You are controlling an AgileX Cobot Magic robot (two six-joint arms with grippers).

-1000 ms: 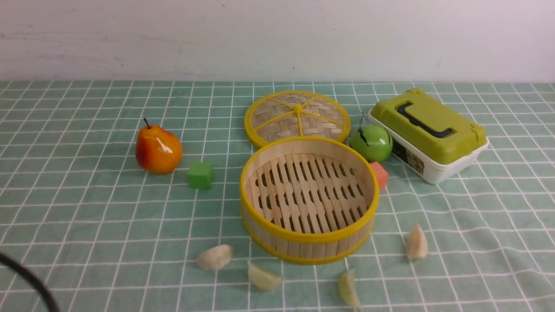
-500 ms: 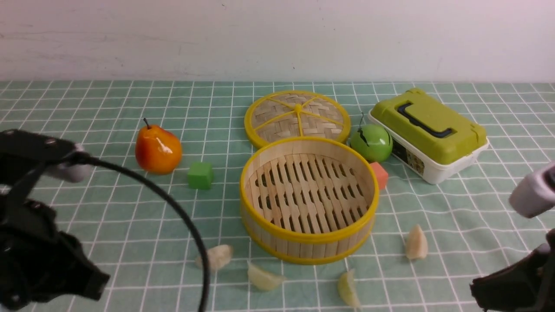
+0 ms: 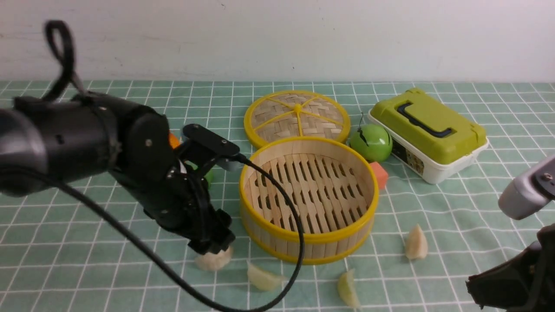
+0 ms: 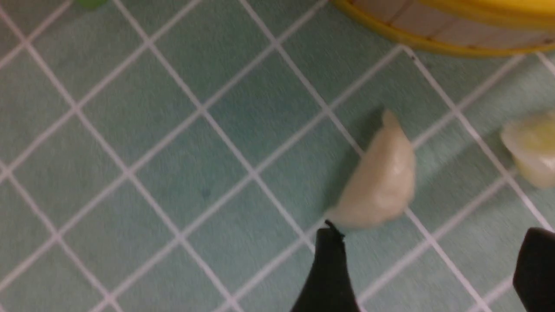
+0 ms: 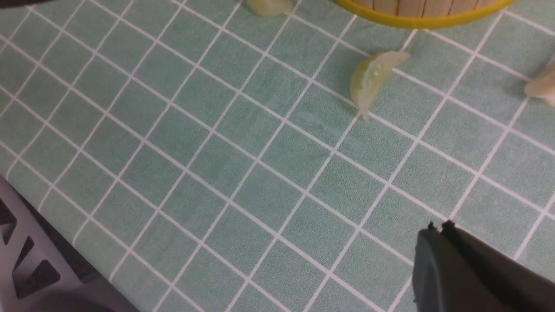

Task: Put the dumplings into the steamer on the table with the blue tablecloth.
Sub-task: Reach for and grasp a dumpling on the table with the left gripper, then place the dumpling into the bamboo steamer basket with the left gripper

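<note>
The round bamboo steamer (image 3: 303, 237) stands empty mid-table on the blue tablecloth (image 3: 86, 242). Several pale dumplings lie on the cloth in front of it: one (image 3: 213, 261) half under my left gripper (image 3: 212, 245), one (image 3: 263, 277) beside it, a greenish one (image 3: 347, 288) and one (image 3: 416, 243) further right. In the left wrist view my left gripper (image 4: 433, 236) is open, with one fingertip (image 4: 329, 242) just short of the cream dumpling (image 4: 381, 180). My right gripper (image 5: 438, 227) is shut and holds nothing, well above the cloth at the front right (image 3: 475, 289), away from the greenish dumpling (image 5: 370, 80).
The woven lid (image 3: 297, 116) lies behind the steamer. A green apple (image 3: 371, 142), an orange cube (image 3: 380, 174) and a green-lidded box (image 3: 427, 130) sit to the right. My left arm hides most of an orange pear (image 3: 173, 139) and a green cube (image 3: 210, 175).
My left arm has swung in from the left edge to just above the leftmost dumpling, and its jaws have opened. The right arm has moved a short way.
</note>
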